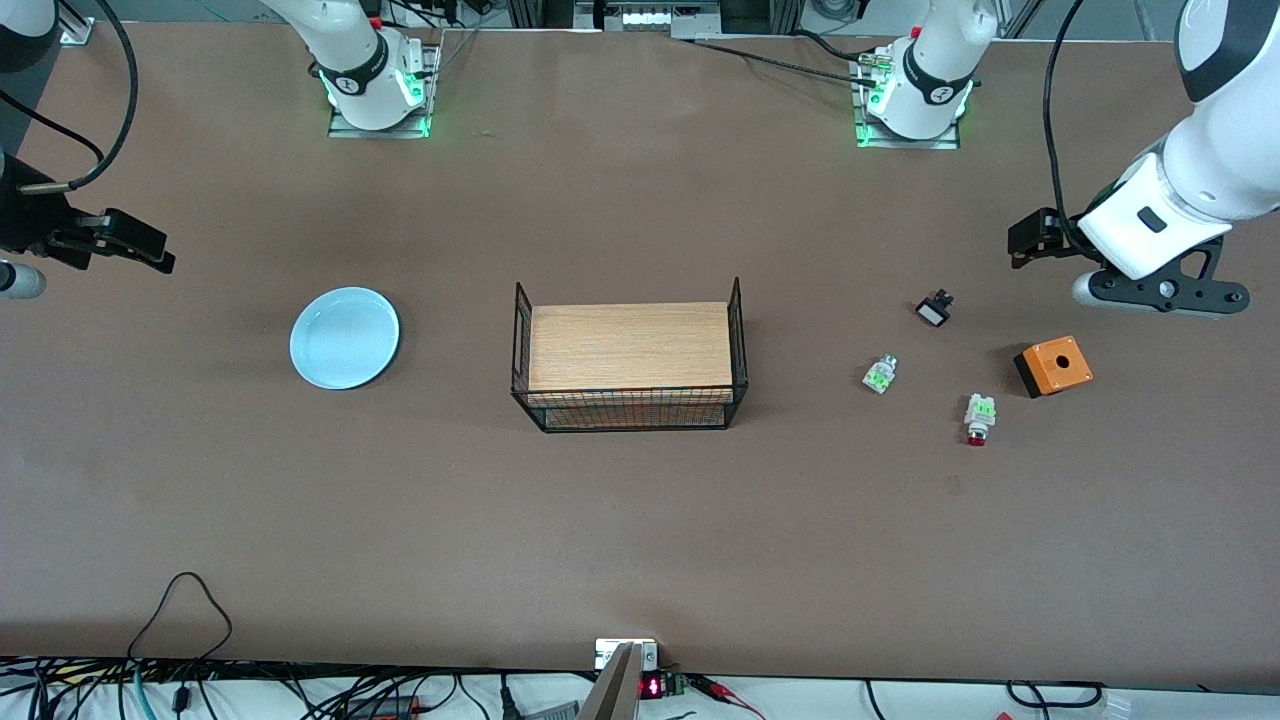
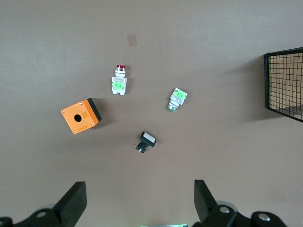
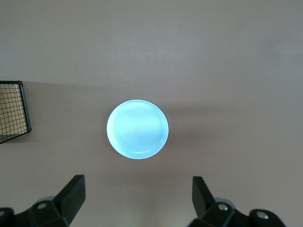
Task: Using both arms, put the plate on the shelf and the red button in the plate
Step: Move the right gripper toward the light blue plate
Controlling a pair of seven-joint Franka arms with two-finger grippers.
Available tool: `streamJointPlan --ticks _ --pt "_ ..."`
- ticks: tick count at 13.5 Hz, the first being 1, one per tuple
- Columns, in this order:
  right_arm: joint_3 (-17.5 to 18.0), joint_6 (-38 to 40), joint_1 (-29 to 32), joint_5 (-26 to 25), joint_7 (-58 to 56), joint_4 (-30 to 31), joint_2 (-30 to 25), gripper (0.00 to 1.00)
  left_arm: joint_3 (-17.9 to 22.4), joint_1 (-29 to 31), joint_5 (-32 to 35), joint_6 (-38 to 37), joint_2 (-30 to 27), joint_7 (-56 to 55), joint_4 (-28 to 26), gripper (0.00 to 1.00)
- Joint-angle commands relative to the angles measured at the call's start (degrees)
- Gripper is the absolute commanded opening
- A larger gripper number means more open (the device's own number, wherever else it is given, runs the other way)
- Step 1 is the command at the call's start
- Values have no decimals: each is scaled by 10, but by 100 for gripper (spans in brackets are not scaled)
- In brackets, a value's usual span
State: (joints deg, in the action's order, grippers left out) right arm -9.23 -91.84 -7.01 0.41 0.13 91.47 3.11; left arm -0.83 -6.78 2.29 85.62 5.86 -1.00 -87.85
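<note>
Front view: a matte brown table [image 1: 640,520] carries, in its middle, a black wire-mesh basket [image 1: 628,412] with a rectangular board of pale wood grain [image 1: 630,346] lying across it. Toward the right arm's end lies the plate [image 1: 345,337], round, shallow, glossy pale blue with a raised rim, alone on the bare surface. Toward the left arm's end sits a cluster of small parts, all apart from one another: the red button [image 1: 979,419], white-bodied with green clips and a dark red round cap, nearest the front camera; a similar white-and-green part without a red cap [image 1: 880,374]; a black-and-white switch part [image 1: 935,308]; and an orange box with a black base and a round hole in its top [image 1: 1053,366]. The left gripper [image 1: 1035,240] hangs in the air over the table's edge at its own end, holding nothing. The right gripper [image 1: 135,240] hangs over its end, also holding nothing.

Left wrist view: the left gripper's two dark fingers [image 2: 71,203] stand spread wide, nothing between them. Below lie the red button, the capless part, the black-and-white part and the orange box, with a corner of the basket at the edge.

Right wrist view: the right gripper's fingers [image 3: 71,196] are likewise spread wide, with the plate, faintly ringed and shiny, on the table below them.
</note>
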Motion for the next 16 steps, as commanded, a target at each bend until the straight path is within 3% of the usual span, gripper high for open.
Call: streamJointPlan --ticks 1,7,16 --pt "2 11 1 0 -6 -1 -9 100 0 -4 13 -5 9 7 20 100" --pt "2 7 2 0 1 -5 10 100 0 -3 13 -5 9 7 20 100" --pt "-2 -64 9 -10 7 9 121 100 0 -2 13 -5 9 8 20 100"
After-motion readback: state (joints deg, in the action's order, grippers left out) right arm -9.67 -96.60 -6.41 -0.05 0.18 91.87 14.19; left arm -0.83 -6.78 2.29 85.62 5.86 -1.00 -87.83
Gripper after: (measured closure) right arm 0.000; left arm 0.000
